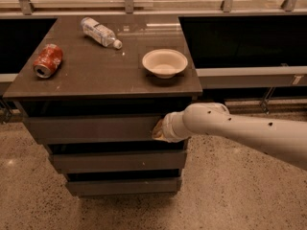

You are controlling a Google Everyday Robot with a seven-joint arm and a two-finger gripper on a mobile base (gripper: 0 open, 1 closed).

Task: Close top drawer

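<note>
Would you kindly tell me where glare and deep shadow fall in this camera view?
In the camera view, pale glare streaks the dark brown tabletop behind the white bowl, which casts a shadow forward; deep shadow fills the gap above the grey top drawer, hiding its inside; the gripper, at that drawer front's right end, sits in dim light, largely covered by the white arm.

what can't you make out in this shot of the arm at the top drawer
All in the camera view:
- The gripper, at the right end of the top drawer front: the arm covers most of it, so contact with the front cannot be confirmed.
- Inside the top drawer: only a dark strip shows under the countertop; any contents are hidden.
- The arm's base: cut off by the right edge.
</note>
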